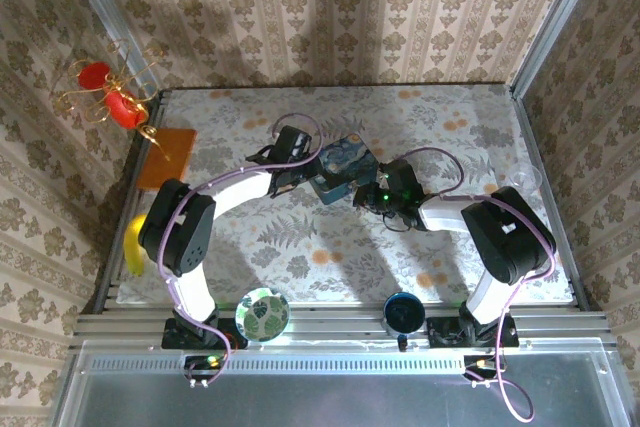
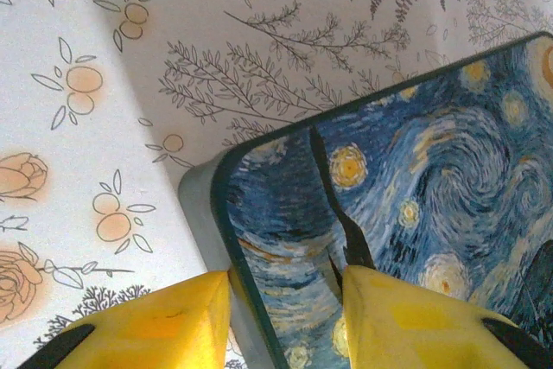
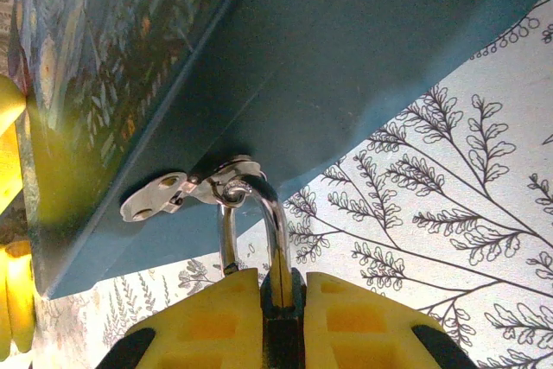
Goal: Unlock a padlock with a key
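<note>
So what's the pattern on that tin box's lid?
The tin box carries a swirling blue night sky with yellow stars, clearest from the left wrist.

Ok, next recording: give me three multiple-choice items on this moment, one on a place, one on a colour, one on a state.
1. The padlock hangs: A from the clasp on the blue tin; B loose, apart from the tin; C on the tin's lid.
2. The fingers of the right pincer are: A red; B yellow; C black.
3. The right pincer is: A wide open; B shut on nothing; C shut on the padlock.

1 A: its shackle passes through the clasp's ring.
2 B: both show yellow in the right wrist view.
3 C: the fingers meet on the padlock's shackle.
</note>
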